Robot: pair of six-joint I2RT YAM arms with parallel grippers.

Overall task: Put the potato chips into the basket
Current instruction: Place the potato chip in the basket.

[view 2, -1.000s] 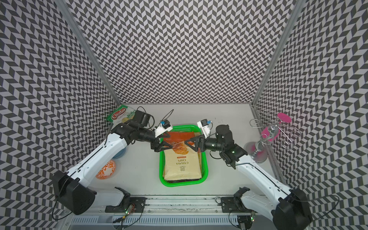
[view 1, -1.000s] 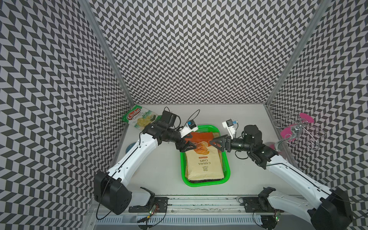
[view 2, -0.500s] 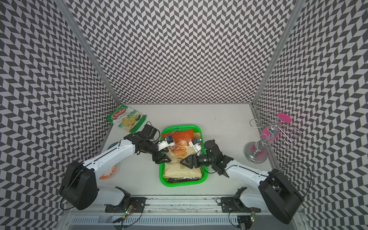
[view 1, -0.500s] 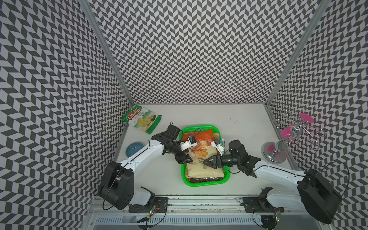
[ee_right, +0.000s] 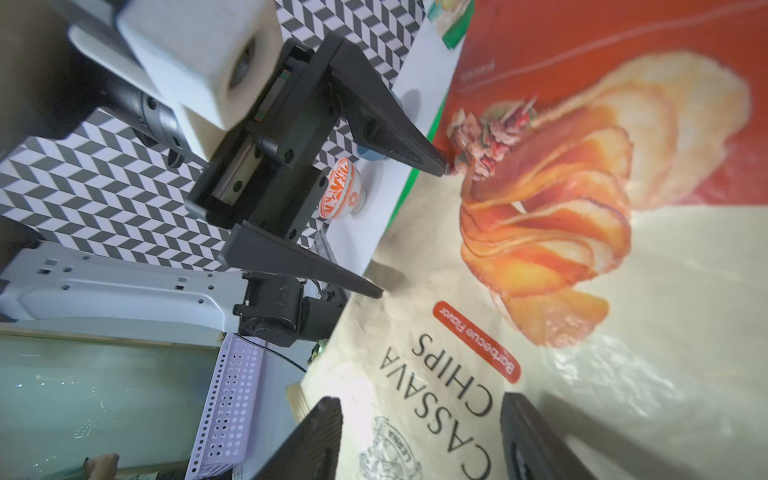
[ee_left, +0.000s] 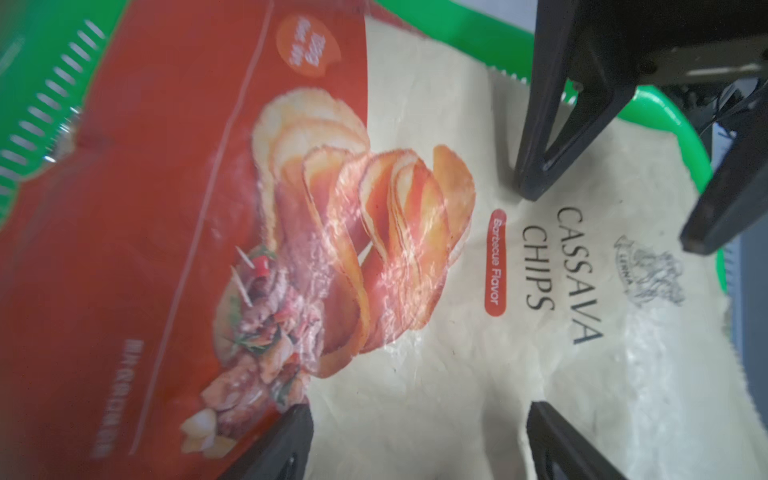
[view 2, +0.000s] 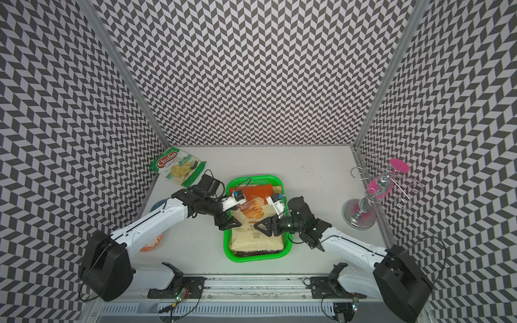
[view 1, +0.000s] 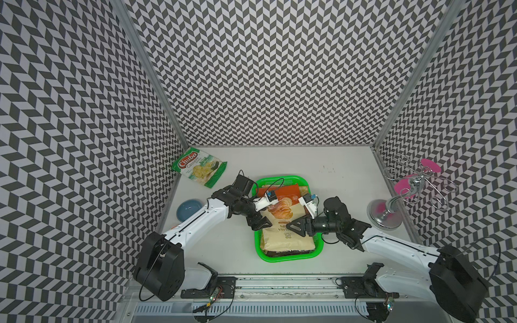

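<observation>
The green basket (view 1: 291,258) (view 2: 258,257) stands at the table's middle front. A tan and red cassava potato chips bag (view 1: 285,236) (view 2: 253,237) (ee_left: 415,332) (ee_right: 623,332) lies flat on top of it, over a dark bag edge (view 1: 288,253). My left gripper (view 1: 260,223) (view 2: 230,223) (ee_left: 419,440) is open, fingertips down on the bag's left side. Facing it, my right gripper (view 1: 293,226) (view 2: 261,225) (ee_right: 424,440) is open over the bag's printed name. Neither holds anything. A green-white Chuba bag (view 1: 200,167) (view 2: 177,167) lies at the back left.
A blue bowl (view 1: 188,208) (view 2: 156,207) and an orange-white bowl (view 2: 151,246) (ee_right: 340,191) sit left of the basket, partly under my left arm. A silver wire stand with pink discs (view 1: 387,215) (view 2: 361,215) is at the right wall.
Both grippers have moved from the basket's far end down toward its middle. The tan bag, flat a second ago, still lies flat in the basket.
</observation>
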